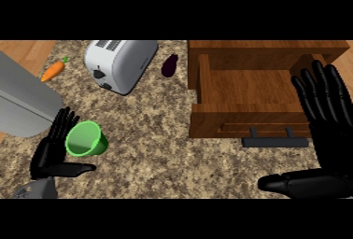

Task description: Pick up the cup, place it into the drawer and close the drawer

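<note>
Speckled stone counter (158,140) fills most of the head view. At upper right sits a wooden cabinet with its drawer (248,88) pulled out, the wooden floor bare as far as it shows, a dark bar handle (276,141) on the front face towards the robot. A large grey slab-like object (21,100) enters from the left edge; what it is cannot be told. A silver toaster (121,63) lies at upper centre-left, well apart from the drawer. The right hand (328,121) shows over the drawer's right side, released, fingers straight and spread, thumb out to the left below the handle, holding nothing. The left hand (52,151) is at lower left, also released, with straight fingers pointing up along the left side of the cup (86,139) and the thumb stretched out beneath it, nothing curled round the rim. The cup is green, mouth showing, on the counter's left part just beside those fingers, well apart from the drawer; whether fingers and cup wall touch cannot be told. Small things at the far edge: a carrot (53,70) left of the toaster, a dark eggplant (169,65) between the toaster and the cabinet. Judgement on progress: the drawer stands ready, but no grasp is made; closing on the cup, lifting, carrying across, setting inside and shutting the drawer are all left to do
</note>
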You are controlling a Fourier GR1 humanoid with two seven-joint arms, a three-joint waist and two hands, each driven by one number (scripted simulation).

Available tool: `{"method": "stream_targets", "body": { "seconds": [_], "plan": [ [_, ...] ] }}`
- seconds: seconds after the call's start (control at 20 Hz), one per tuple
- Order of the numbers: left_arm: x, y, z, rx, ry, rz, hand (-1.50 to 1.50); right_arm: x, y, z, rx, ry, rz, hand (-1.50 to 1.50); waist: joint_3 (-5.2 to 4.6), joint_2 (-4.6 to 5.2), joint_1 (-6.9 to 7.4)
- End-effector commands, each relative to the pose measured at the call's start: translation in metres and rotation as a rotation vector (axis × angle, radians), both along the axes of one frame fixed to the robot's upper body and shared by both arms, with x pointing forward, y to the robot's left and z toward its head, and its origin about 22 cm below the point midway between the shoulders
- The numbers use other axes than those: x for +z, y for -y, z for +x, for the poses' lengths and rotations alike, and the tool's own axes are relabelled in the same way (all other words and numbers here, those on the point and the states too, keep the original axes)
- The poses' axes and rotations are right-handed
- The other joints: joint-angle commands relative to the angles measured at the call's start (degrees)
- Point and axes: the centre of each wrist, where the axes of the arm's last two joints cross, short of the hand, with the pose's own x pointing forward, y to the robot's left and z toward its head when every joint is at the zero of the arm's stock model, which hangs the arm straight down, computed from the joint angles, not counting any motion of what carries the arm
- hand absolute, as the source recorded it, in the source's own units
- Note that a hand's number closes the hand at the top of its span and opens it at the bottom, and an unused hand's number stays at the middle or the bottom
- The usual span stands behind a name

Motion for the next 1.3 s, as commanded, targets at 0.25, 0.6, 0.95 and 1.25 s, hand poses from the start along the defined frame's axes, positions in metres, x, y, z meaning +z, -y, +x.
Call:
{"method": "stream_targets", "body": {
  "seconds": [0.25,0.6,0.95,1.25],
  "plan": [
    [-0.035,0.000,-0.007,0.022,0.004,0.018,-1.50,-0.011,-0.007,0.002,0.010,-0.004,-0.008,-1.50,-0.04,0.07,-0.08],
    [-0.017,-0.014,0.020,-0.007,-0.022,0.002,-1.50,0.008,-0.009,0.007,0.011,0.003,0.003,-1.50,-0.04,0.05,-0.01],
    [-0.041,-0.019,0.001,-0.023,-0.003,-0.044,-1.50,0.003,-0.005,-0.007,0.024,0.003,0.009,-1.50,-0.13,0.28,-0.65],
    [-0.040,-0.006,0.011,-0.017,-0.019,-0.091,-1.50,-0.006,-0.004,0.002,0.019,0.003,-0.002,-1.50,-0.07,0.15,-0.16]
  ]
}}
